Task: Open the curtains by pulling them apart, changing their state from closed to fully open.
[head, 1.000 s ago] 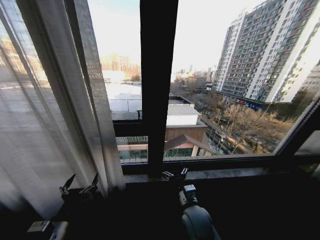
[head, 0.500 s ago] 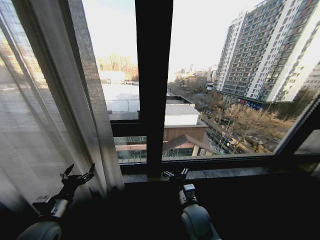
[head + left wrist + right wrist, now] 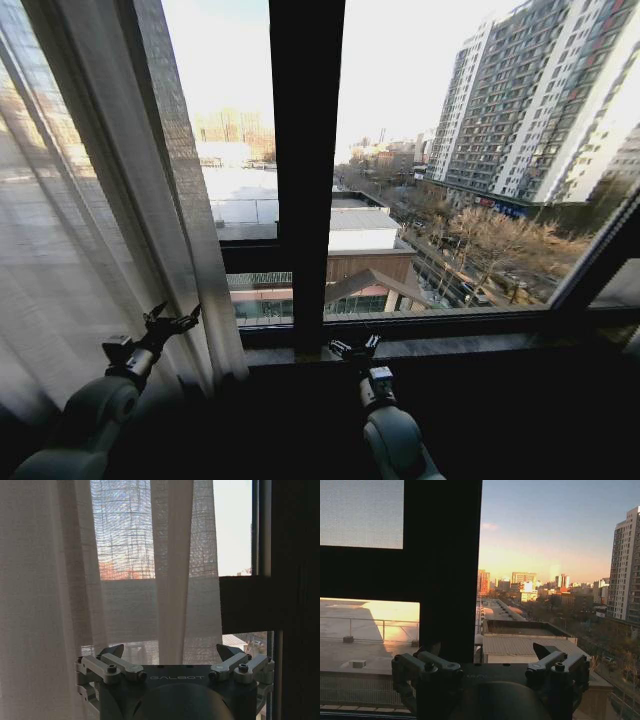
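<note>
- The curtains (image 3: 110,210) are seen as sheer cream-white fabric with long vertical pleats, gathered at the left side of the window and hanging down to the level of the sill
- Buildings and sky are made out dimly through the translucent weave, and the folded pleats read as denser, more opaque bands (image 3: 170,570)
- The glass to the right of the dark window frame (image 3: 305,170) is left uncovered, with a city view of rooftops and a tall apartment block (image 3: 530,100)
- The left gripper (image 3: 172,322) is held up just in front of the curtain's lower pleats, its fingers spread apart with no fabric between them
- The right gripper (image 3: 353,349) is held low by the sill (image 3: 450,345), near the foot of the frame bar, fingers likewise spread and holding nothing
</note>
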### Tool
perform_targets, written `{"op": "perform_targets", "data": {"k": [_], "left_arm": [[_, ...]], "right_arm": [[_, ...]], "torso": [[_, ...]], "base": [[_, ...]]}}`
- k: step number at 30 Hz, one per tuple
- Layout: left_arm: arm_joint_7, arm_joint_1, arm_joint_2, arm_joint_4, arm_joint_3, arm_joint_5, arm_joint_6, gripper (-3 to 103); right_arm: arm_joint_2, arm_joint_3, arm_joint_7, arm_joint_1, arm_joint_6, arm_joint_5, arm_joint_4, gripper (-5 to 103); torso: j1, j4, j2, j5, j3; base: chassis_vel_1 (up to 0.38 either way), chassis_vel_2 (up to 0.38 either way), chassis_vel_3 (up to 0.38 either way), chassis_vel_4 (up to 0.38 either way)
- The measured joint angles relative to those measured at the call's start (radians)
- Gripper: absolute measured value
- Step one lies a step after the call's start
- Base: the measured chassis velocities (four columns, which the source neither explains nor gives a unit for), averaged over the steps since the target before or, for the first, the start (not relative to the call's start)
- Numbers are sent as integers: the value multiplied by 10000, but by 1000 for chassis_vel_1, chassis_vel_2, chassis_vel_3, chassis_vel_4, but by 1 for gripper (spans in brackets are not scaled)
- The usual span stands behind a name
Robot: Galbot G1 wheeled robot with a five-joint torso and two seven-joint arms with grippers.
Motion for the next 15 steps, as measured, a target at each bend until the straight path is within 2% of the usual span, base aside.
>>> {"op": "perform_targets", "data": {"k": [6,7,10,12,13,15], "left_arm": [[-29,-622,-107,261,703,1,169,100],[-169,-777,-164,335,848,6,256,103],[-461,-1122,-245,583,1134,-29,384,90],[-484,-1209,-245,673,1203,-33,387,90],[-491,-1314,-240,779,1287,-39,388,80],[-490,-1377,-233,842,1332,-43,388,80]], "right_arm": [[-75,145,26,-1,12,136,63,100],[-100,178,29,-6,19,169,83,100],[-134,249,38,-9,42,198,111,100],[-139,262,42,-5,44,203,114,100],[-141,271,45,6,45,208,117,100],[-142,273,46,17,45,211,118,100]], "torso": [[0,1,0,0,0],[0,2,0,0,0],[0,1,1,0,0],[0,2,0,1,-1],[0,2,0,0,0],[0,2,0,1,-1]], "base": [[0,0,0,0],[0,0,0,0],[0,0,0,0],[0,0,0,0],[0,0,0,0],[0,0,0,0]]}}
